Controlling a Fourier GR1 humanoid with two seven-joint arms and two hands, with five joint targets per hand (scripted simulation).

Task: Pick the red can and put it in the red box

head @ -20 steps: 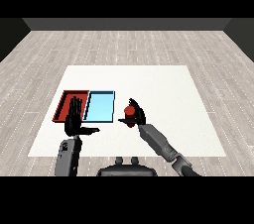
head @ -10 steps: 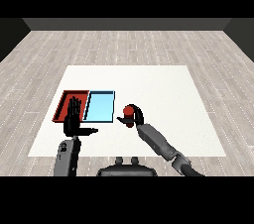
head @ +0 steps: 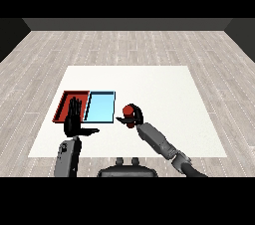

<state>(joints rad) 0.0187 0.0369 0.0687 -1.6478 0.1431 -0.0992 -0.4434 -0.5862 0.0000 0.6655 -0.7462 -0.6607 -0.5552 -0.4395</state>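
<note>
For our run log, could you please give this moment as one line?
right hand: curled round red can, right of light blue tray | left hand: open, raised before red tray | can not in tray

Lighting even and diffuse, moderately bright; no single source direction evident. White worktop (head: 149, 94) reads uniformly bright, no glare or hot spots. Surrounding wooden floor (head: 124, 45) lit flat, light grey; walls beyond it fall to dark grey. Cast shadows faint to none: nothing distinct beneath the red tray (head: 64, 100) or light blue tray (head: 102, 107). Black left hand (head: 73, 119) and right hand (head: 135, 117) show almost no shading detail, so finger outlines merge; the red can (head: 129, 111) possibly slightly shaded underneath. No edge distortion noticeable.
</note>
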